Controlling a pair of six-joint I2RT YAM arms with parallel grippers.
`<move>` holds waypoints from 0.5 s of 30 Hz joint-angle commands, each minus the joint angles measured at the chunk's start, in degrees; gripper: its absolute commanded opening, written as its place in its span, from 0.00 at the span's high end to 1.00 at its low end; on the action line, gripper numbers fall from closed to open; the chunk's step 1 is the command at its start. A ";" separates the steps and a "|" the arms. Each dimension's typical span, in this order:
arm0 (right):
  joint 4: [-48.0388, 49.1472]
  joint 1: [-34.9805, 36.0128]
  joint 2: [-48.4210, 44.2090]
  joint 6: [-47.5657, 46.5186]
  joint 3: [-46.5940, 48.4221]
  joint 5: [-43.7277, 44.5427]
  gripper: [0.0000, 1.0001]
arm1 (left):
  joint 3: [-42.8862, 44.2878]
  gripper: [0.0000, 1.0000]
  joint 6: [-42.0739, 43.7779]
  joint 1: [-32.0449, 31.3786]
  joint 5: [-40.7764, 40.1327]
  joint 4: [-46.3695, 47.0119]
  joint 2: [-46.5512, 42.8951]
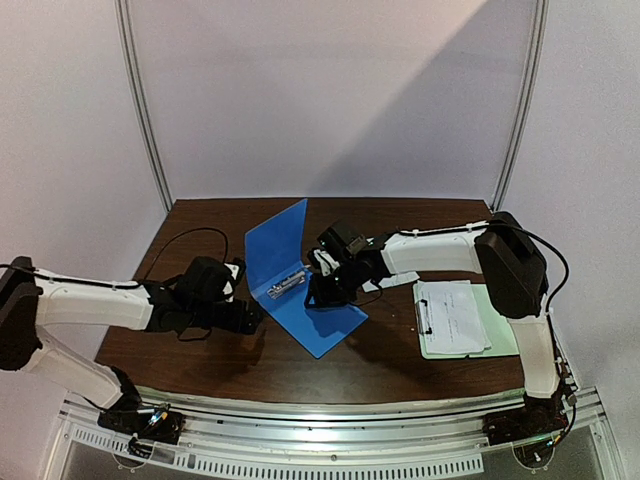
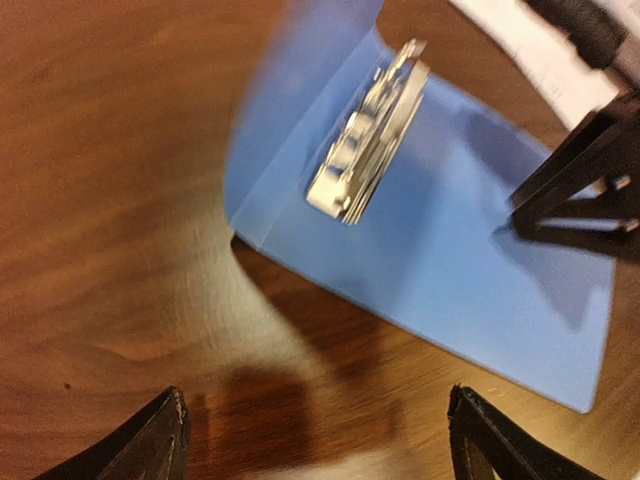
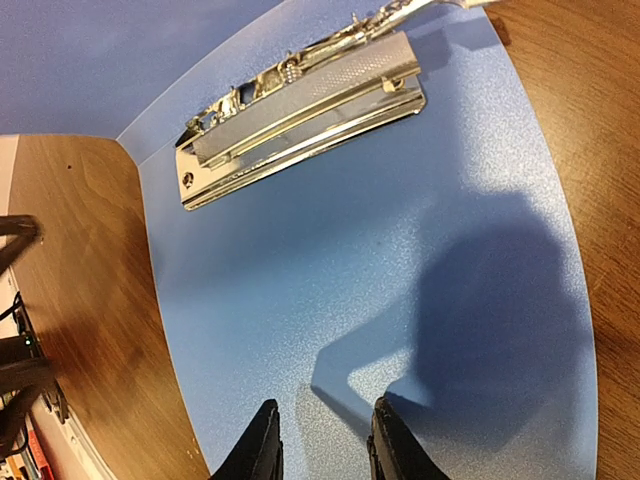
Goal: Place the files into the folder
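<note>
We see the left gripper [image 2: 315,400] low beside the open folder [image 1: 330,320], jaws wide, released; the right gripper [image 3: 328,405] angles down over it, slightly parted, grasping nothing.

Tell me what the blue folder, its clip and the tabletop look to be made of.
The folder looks like thin plastic, matte with a fine grain; its cover stands upright, folded along a crease at the spine. The clip looks like polished metal: mirror glints and a knurled plate. The tabletop shows brown wood grain with a soft sheen; solid wood or laminate cannot be told.
</note>
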 commanded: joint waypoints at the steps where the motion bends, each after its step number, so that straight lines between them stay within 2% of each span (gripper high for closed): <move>1: -5.47 -0.82 3.84 -0.54 -0.18 0.94 0.70 | 0.62 0.10 0.88 1.05 -0.22 0.57 -3.85; 5: -5.49 -0.98 3.89 -0.45 0.55 0.94 0.70 | 0.80 0.13 1.07 0.73 4.44 3.71 -4.18; 7: -5.74 -1.08 3.97 -0.54 1.27 0.92 0.70 | -0.63 0.15 0.84 0.40 6.61 8.15 -5.56; 10: -5.83 -1.23 4.29 -0.45 2.09 0.77 0.70 | -3.44 0.22 0.30 0.08 9.09 12.60 -9.44; 12: -5.87 -1.35 4.37 -0.45 2.59 0.68 0.70 | -5.84 0.27 -0.31 -0.57 7.15 13.66 -14.29; 15: -5.89 -1.44 4.70 -0.45 3.16 0.47 0.70 | -10.73 0.29 -0.22 -1.33 4.61 14.96 -26.72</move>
